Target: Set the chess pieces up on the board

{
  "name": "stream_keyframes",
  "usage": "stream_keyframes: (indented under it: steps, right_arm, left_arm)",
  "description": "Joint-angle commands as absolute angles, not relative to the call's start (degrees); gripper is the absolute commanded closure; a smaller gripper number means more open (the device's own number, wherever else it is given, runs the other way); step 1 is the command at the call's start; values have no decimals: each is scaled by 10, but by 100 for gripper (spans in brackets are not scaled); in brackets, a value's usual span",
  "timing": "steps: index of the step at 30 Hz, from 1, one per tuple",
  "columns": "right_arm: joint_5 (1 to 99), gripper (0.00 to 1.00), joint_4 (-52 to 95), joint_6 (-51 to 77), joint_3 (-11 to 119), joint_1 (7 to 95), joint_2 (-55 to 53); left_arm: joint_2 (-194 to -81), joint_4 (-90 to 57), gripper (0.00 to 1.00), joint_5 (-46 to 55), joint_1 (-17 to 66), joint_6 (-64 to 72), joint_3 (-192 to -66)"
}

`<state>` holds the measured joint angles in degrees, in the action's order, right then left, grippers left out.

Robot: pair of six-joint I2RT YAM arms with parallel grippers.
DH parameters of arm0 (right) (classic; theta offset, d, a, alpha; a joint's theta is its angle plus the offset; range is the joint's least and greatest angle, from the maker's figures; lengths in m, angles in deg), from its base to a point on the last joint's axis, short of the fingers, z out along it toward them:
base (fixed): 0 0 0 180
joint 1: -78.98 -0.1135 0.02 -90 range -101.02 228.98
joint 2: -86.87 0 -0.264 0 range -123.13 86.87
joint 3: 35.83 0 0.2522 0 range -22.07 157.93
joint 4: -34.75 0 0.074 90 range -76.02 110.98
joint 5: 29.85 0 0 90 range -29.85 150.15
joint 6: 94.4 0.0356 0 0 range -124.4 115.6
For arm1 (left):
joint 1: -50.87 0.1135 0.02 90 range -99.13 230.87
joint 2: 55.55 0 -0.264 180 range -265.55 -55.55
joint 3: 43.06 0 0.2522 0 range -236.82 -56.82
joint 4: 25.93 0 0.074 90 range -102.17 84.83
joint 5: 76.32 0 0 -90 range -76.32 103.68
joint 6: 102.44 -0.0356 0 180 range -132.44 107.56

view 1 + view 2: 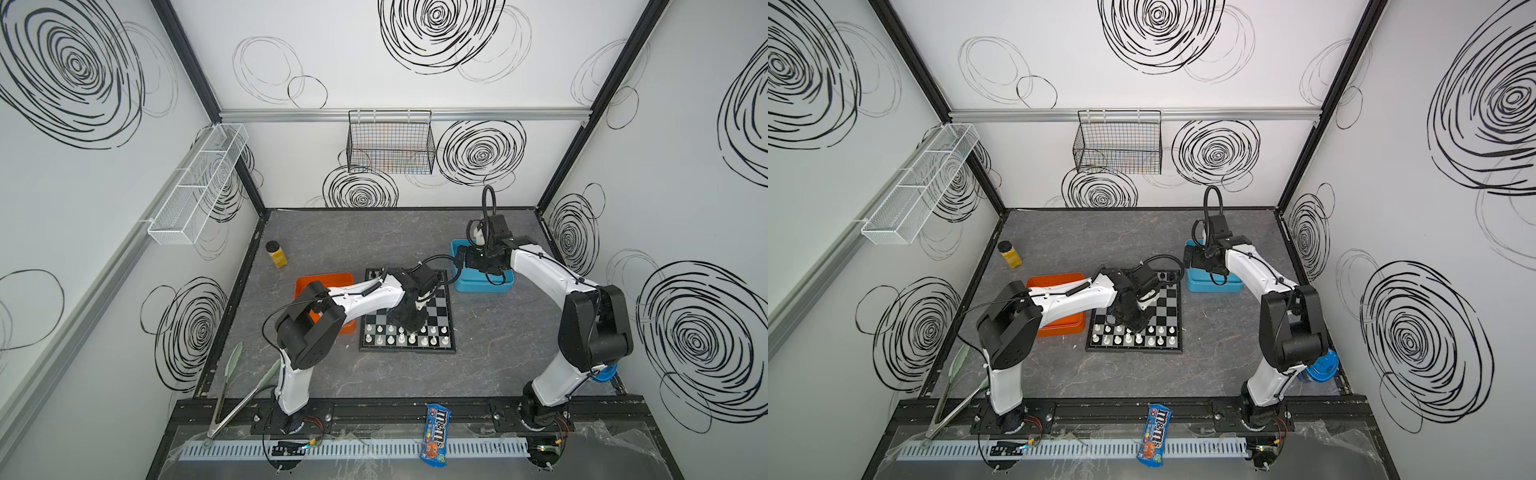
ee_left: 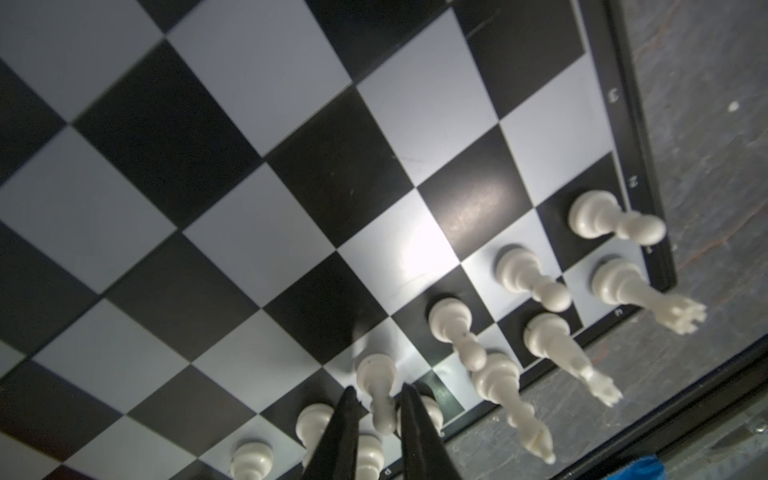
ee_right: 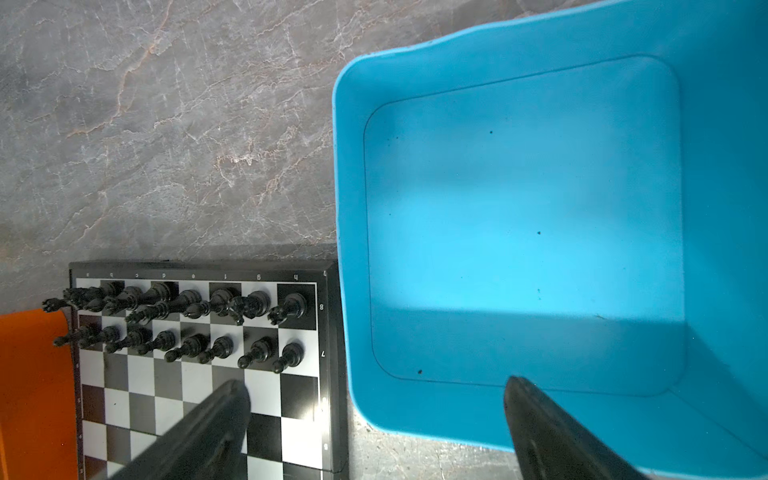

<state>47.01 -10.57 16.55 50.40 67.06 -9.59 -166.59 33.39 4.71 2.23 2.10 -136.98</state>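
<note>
1. The board [image 1: 440, 316] lies flat on the grey table [image 1: 498, 357]. An orange tray [image 1: 324, 279] sits just beside the board's left edge, and a blue tray [image 1: 484, 286] just beside its far right corner.
2. White pieces [image 1: 405, 338] stand in two rows along the board's near edge. Black pieces [image 3: 187, 324] stand in two rows along its far edge.
3. The left gripper [image 2: 378, 390] is low over the white rows, near the middle of the board's near edge. Its fingers [image 2: 340, 432] stand narrowly apart on either side of a white pawn [image 2: 376, 372] that is upright on a light square. I cannot tell whether they press on the pawn.
4. The right gripper [image 3: 376, 384] hangs above the board's far right corner. It is spread wide with nothing between its fingers, one over the board and one over the blue tray.
</note>
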Motion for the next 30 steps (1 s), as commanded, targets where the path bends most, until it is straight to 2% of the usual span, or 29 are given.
stream_keyframes:
  steps: [1, 8, 20, 25, 28, 30]
  right_arm:
    - [473, 0, -102, 164, 505, 674, -85]
    - [474, 0, -105, 164, 514, 674, -86]
    - [481, 0, -123, 156, 564, 674, -107]
    - [494, 0, -151, 142, 621, 678, -134]
    - [501, 0, -163, 134, 658, 689, -148]
    - [498, 0, -162, 131, 677, 704, -152]
  left_arm:
    - [-1672, 351, 75, 49, 20, 13, -1387]
    - [-1664, 363, 72, 62, 24, 13, -1401]
    - [-1631, 376, 60, 73, 66, 15, -1454]
    - [-1609, 368, 45, 74, 108, 15, -1475]
    - [-1590, 363, 30, 63, 154, 14, -1487]
    - [-1573, 356, 24, 39, 199, 14, -1495]
